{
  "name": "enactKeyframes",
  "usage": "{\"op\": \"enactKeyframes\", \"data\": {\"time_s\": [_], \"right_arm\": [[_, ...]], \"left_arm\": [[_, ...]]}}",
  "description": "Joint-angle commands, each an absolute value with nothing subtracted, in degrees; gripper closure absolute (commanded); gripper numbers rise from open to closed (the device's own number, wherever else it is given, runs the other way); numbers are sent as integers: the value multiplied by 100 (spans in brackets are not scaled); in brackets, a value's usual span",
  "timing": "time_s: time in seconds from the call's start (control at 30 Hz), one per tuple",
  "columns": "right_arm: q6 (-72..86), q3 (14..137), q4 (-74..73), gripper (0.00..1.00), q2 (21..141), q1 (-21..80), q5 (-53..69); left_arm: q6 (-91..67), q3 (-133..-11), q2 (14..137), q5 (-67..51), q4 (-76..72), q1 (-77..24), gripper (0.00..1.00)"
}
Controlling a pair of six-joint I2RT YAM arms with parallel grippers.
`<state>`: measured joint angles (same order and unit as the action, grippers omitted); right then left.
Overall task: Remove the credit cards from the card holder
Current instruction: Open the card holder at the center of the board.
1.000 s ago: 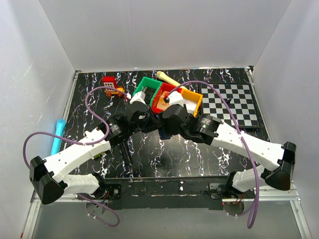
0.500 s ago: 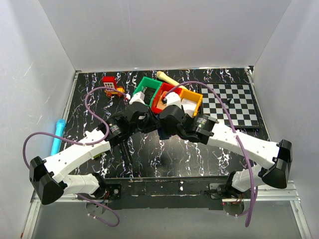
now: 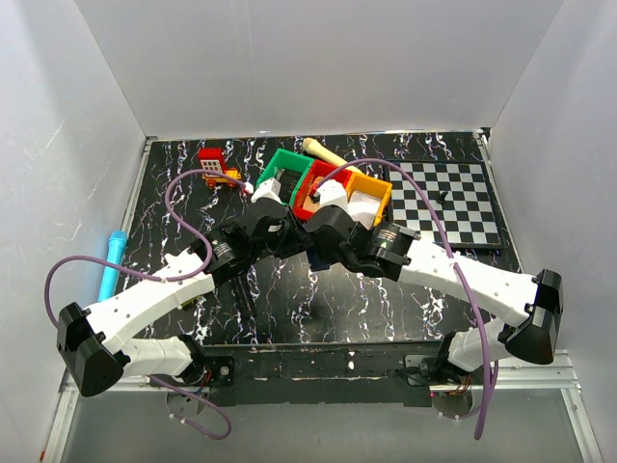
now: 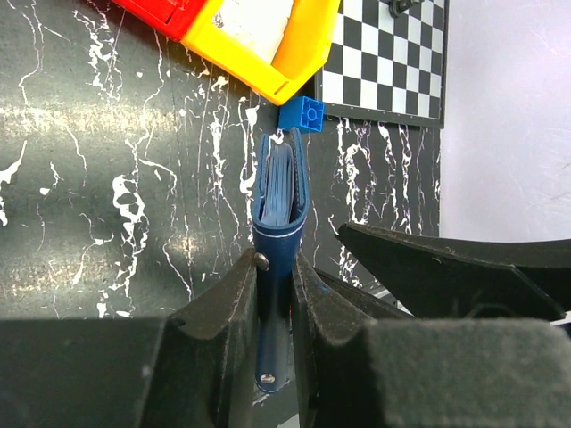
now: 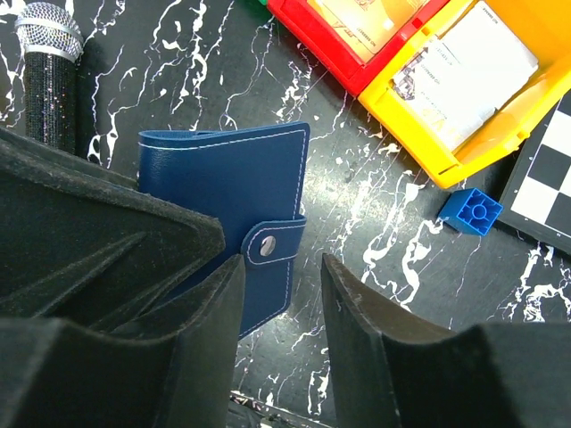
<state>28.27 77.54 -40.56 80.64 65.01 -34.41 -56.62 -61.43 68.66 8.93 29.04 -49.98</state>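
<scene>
Your left end effector [image 4: 275, 308] clamps the card holder [image 4: 278, 192]; your right end effector [image 5: 281, 303] stands open over it. A blue block [image 4: 302, 114] and yellow bin [image 4: 308, 53] lie beyond on the marbled counter [image 4: 107, 178].

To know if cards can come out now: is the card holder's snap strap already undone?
No, the right wrist view shows the snap strap lying fastened across the closed card holder.

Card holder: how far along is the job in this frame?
Early. Done: the left gripper is clamped on the dark navy bifold card holder, holding it on edge. In hand: the open right gripper has its fingers either side of the holder's silver-studded snap strap, which is fastened. Left: unsnapping the strap, opening the holder and pulling the cards out.
</scene>
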Motion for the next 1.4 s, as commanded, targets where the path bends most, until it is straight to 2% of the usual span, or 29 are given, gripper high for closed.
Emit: {"op": "enactKeyframes", "data": {"time_s": [0.0, 0.7, 0.9, 1.37], "right_arm": [[2769, 7963, -4087, 55, 8147, 6478, -3753], [2610, 7893, -4025, 82, 8174, 6478, -3604], [2523, 7770, -3938, 99, 8069, 6451, -3516], [2514, 7541, -3902, 99, 7770, 6258, -3507]], "left_arm": [[-5748, -6170, 6566, 492, 2470, -5054, 100], [-5678, -6135, 6460, 475, 2408, -5142, 100], [-5643, -6108, 6407, 492, 2408, -5142, 100], [-5572, -6038, 6275, 764, 2575, -5150, 100]]}}
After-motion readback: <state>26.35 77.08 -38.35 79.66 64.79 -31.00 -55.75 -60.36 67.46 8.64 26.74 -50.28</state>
